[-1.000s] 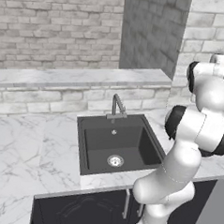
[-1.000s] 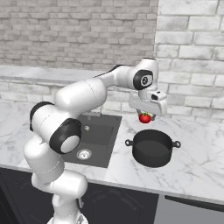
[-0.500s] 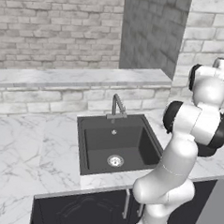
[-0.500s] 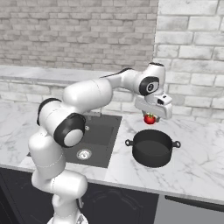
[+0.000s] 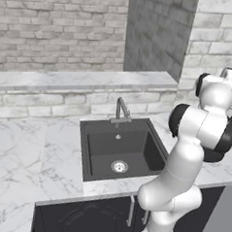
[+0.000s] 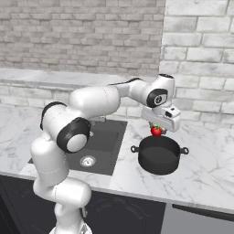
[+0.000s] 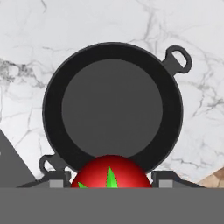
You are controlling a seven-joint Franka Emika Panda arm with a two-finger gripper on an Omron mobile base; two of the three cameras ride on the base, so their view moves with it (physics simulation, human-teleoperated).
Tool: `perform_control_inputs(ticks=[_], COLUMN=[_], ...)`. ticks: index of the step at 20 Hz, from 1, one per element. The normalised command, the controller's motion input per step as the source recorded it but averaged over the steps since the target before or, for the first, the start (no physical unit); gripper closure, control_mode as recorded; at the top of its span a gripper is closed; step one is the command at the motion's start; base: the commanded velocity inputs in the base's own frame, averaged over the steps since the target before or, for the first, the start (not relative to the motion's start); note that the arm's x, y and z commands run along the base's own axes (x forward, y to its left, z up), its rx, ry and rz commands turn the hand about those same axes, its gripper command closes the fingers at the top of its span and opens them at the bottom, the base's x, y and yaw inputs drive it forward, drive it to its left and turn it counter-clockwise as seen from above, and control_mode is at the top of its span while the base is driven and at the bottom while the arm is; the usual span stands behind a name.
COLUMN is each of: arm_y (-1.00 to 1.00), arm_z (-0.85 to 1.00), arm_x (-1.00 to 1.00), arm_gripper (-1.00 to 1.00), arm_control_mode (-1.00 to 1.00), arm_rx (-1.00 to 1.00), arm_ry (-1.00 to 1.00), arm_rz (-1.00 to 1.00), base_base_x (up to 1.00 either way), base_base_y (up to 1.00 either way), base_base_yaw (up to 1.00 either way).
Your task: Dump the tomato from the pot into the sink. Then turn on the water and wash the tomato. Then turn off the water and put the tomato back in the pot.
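My gripper (image 6: 157, 132) hangs just above the black pot (image 6: 159, 154), shut on the red tomato (image 6: 156, 131). Seen from the hand, the tomato (image 7: 109, 172) with its green stem sits between the two fingertips, over the near rim of the pot (image 7: 113, 104), whose inside is bare. The pot stands upright on the marble counter to the right of the dark grey sink (image 6: 98, 145). The sink (image 5: 121, 147) has a silver drain (image 5: 118, 166) and a grey faucet (image 5: 121, 108) behind it; no water is running.
A raised marble ledge (image 5: 81, 79) and brick wall run behind the sink. A brick pillar (image 6: 201, 59) stands behind the pot. Marble counter (image 6: 205, 173) spreads to the right of the pot and to the left of the sink (image 5: 33, 156).
The arm has carried the tomato to the right and lower, from higher up over the left part of the pot to just above it. The tomato stays in the grip.
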Motion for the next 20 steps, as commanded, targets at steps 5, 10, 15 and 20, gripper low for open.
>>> perform_control_inputs(ticks=[5, 10, 15, 20], arm_y=[0.00, -0.10, -0.08, -0.02], arm_z=[-0.53, -0.42, -0.32, -0.30], arm_x=[0.00, 0.00, 0.00, 0.00], arm_gripper=[1.00, 1.00, 1.00, 1.00], arm_control_mode=[-1.00, -1.00, -1.00, -1.00], arm_rx=[0.00, 0.00, 0.04, 0.12], arm_ry=[0.02, 0.07, 0.00, 0.00], arm_rz=[0.00, 0.00, 0.00, 0.00], base_base_x=[0.00, 0.00, 0.00, 0.00], base_base_y=[0.00, 0.00, 0.00, 0.00], base_base_yaw=[0.00, 0.00, 0.00, 0.00])
